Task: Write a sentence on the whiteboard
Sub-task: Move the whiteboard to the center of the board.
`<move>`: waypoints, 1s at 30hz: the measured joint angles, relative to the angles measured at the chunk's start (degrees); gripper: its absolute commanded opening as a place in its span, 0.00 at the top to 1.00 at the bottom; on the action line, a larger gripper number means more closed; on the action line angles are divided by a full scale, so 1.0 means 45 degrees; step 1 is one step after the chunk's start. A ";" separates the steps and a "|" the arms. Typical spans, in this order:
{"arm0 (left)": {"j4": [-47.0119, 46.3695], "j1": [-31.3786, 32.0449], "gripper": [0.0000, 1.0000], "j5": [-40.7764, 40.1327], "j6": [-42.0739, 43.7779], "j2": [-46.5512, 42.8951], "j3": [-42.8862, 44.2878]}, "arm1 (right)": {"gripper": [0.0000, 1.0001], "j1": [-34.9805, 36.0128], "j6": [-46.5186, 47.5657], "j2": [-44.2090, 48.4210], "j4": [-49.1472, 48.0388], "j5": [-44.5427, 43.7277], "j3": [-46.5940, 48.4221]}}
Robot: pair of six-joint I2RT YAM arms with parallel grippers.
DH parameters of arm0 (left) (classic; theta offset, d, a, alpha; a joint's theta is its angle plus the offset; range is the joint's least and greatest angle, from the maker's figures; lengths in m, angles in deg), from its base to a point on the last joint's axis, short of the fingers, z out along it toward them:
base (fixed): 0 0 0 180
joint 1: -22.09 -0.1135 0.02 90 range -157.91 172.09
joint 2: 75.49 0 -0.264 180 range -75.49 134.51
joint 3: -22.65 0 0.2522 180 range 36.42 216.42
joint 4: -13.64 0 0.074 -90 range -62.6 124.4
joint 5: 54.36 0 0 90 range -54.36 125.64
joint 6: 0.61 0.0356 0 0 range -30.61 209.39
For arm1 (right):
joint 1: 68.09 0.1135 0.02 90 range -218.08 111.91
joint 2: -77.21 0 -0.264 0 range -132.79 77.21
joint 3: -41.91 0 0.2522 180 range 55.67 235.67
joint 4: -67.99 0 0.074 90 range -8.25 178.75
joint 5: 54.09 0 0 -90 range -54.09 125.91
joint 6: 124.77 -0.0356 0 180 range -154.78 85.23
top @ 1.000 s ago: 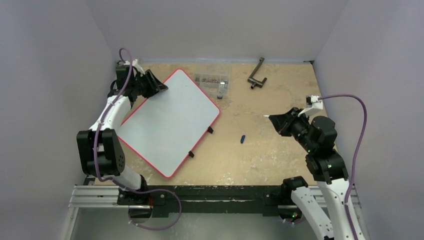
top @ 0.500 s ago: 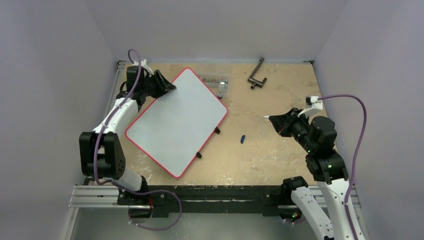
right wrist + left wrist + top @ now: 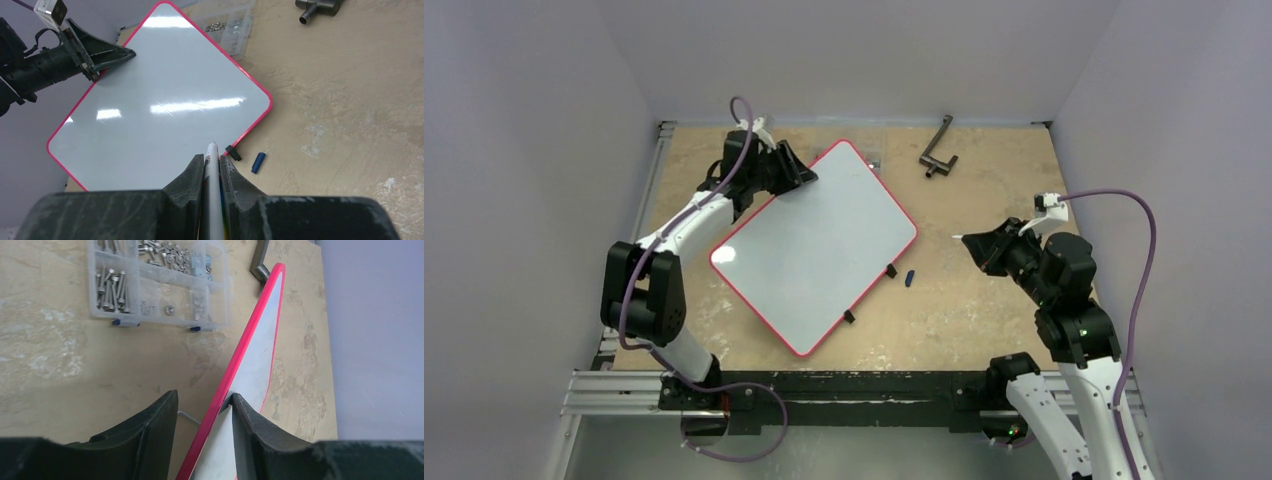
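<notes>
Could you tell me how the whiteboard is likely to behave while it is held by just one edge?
The whiteboard is probably stiff: its red rim runs straight out from where the left gripper pinches it. Its face shows sharp glare, so it looks slick and may slip in that grip. Broad and held at one edge, it likely pivots easily.

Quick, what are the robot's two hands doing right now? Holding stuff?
Left gripper: closed on the edge of the large white red-rimmed whiteboard.
Right gripper: closed on a thin white marker pen.
</notes>
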State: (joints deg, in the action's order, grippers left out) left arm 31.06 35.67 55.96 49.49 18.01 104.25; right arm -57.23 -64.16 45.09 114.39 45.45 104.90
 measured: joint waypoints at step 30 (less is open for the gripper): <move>0.3551 0.1477 0.00 -0.0427 0.2686 -0.1180 0.2856 | 1.00 0.0000 0.0107 -0.0704 -0.0015 -0.0554 0.0005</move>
State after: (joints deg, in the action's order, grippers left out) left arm 47.04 42.32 54.03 61.57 12.69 117.10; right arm -57.23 -63.68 41.92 114.33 42.96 104.93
